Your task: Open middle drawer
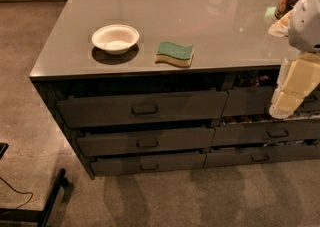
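Counter (210,26) front, far right: gripper (283,107) downward.

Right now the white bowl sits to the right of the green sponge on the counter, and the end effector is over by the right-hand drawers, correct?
Not quite: the camera view shows the white bowl left of the green sponge, not right. Both sit on the counter, and the end effector is indeed by the right-hand drawers, away from the middle drawer.

Reading dim, warm-toned overall. Glaring off countertop (200,16) from overhead src. Shadowing under bowl (115,38) and below its overhang. Blowing out pale gripper (294,90) at rt edge.
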`<state>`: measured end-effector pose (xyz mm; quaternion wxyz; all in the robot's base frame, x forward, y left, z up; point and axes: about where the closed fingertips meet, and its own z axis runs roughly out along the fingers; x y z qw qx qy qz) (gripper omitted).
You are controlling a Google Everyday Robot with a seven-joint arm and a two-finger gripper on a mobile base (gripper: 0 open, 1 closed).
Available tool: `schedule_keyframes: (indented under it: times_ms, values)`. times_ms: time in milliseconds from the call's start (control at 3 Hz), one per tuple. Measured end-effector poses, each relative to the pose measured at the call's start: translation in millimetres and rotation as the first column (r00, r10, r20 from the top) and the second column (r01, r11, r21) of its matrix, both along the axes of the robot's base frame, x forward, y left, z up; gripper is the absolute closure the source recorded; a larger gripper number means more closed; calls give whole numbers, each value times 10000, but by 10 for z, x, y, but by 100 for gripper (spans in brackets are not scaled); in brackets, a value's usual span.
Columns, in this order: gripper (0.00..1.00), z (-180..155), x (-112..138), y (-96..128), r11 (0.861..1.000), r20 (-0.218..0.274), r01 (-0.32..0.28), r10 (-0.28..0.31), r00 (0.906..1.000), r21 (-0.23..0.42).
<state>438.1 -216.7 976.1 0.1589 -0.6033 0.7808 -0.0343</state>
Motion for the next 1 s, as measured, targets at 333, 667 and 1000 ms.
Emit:
schedule_keyframes:
  times_ms: [333, 667, 1000]
  values:
    - [0, 0, 0, 0, 10000, 1, 0, 0, 10000, 0]
    - [0, -150, 32, 71, 9997, 100, -207, 206, 9997, 121]
    - [0, -656, 154, 301, 9936, -47, -815, 821, 9966, 787]
